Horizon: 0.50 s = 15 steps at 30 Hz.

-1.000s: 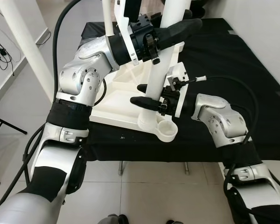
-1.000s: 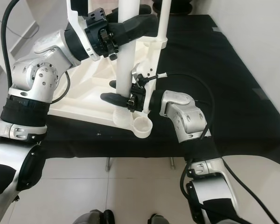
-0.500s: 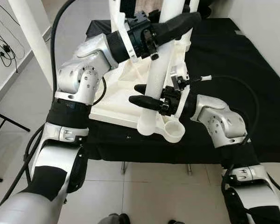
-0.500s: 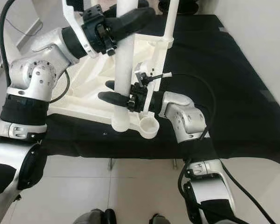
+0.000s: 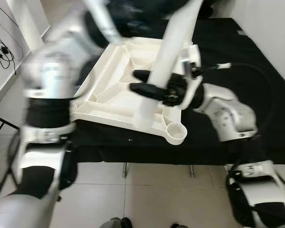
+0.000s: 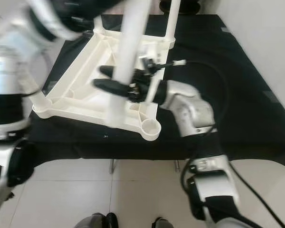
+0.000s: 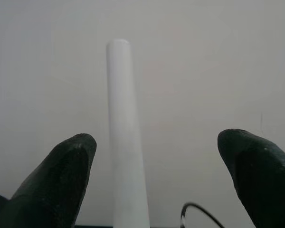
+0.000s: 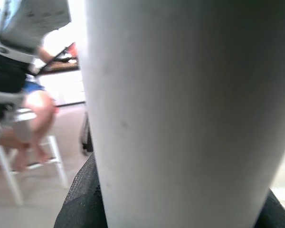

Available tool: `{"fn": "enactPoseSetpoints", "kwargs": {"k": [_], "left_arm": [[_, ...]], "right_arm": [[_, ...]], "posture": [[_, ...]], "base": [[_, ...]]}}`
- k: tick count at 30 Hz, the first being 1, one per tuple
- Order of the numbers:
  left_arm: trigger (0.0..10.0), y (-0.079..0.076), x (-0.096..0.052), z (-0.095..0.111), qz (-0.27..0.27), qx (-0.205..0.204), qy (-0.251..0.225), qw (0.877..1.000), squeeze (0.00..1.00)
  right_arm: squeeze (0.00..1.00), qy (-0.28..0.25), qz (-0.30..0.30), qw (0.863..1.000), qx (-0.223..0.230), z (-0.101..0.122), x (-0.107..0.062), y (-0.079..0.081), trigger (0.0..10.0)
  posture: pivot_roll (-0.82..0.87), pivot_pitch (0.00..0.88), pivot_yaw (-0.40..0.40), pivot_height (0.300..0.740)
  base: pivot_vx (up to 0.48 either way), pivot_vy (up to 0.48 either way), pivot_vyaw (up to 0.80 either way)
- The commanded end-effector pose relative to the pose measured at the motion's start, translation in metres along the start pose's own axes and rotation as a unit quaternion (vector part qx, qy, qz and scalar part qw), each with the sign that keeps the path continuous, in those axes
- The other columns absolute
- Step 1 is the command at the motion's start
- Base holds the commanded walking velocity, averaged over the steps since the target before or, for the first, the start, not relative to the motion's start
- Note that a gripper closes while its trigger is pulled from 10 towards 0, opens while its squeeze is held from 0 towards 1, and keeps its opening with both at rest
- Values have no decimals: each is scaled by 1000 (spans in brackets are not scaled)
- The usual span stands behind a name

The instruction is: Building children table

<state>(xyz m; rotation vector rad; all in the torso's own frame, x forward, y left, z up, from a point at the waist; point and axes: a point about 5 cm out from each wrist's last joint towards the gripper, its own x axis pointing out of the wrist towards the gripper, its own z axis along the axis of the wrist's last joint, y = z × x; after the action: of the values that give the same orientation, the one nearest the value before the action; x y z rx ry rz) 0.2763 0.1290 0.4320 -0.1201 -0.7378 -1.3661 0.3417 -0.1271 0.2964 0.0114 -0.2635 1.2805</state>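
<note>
Right gripper clamped on tilted white leg mid-frame, long axis leaning up-right, empty corner socket just lower right; left gripper wide open, empty.

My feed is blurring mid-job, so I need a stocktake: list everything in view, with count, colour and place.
Tabletop panel: one, white, lying underside up on the black cloth, with a round leg socket at its near corner.
Loose table leg: one, white tube, tilted over the panel, held between the right claw's fingers.
Fitted legs: three, white, standing at the panel's two far corners and near left corner.
Black cloth: one, covering the work table.
Floor: pale tiles, in front of the table.
Cables: black, against the wall at far left.
Person: one, seated in the background in the right wrist view.
Left claw: open, black fingers; arm blurred, raised at upper left.
Right claw: black, around the loose leg.
</note>
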Motion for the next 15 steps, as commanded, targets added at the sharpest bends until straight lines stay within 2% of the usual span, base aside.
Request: {"fn": "enactPoseSetpoints", "kwargs": {"k": [1,3,5,8,10,11,12,13,14,15], "left_arm": [[10000,-5,-5,3,1,1,10,1000,1000],[10000,-9,-14,9,14,8,20,1000,1000],[10000,-11,-17,11,17,11,23,1000,1000],[10000,-21,-25,12,27,-2,32,999,1000],[10000,-21,-25,12,27,-2,32,999,1000],[10000,-30,-34,2,25,-29,54,998,1000],[10000,-30,-34,2,25,-29,54,998,1000],[10000,-39,-46,-13,29,-52,86,995,1000],[10000,-39,-46,-13,29,-52,86,995,1000],[10000,-50,-58,-26,37,-81,111,990,1000]], "right_arm": [[0,-1,8,1000,-10,1,1,1,0],[0,5,5,1000,-12,0,-1,0,0],[0,7,3,1000,-14,0,-1,-1,0],[0,26,-34,998,-38,0,-5,-12,0],[0,26,-34,998,-38,0,-5,-12,0],[0,29,-58,997,-49,3,-10,-20,0],[0,29,-58,997,-49,3,-10,-20,0],[0,30,-80,995,-59,5,-16,-25,0],[0,30,-80,995,-59,5,-16,-25,0],[0,31,-96,993,-67,8,-21,-29,0]], "posture": [[-22,157,-10,740],[-17,158,-13,740],[-17,158,-13,740],[-11,167,-18,740],[-11,167,-18,740],[-8,170,-21,740],[-8,170,-21,740],[-4,180,-22,740],[-4,180,-22,740],[-3,187,-23,740]], "base": [[0,0,0],[0,0,0],[0,0,0],[0,0,0],[0,0,0],[0,0,0],[0,0,0],[0,0,0],[0,0,0],[0,0,0]]}}
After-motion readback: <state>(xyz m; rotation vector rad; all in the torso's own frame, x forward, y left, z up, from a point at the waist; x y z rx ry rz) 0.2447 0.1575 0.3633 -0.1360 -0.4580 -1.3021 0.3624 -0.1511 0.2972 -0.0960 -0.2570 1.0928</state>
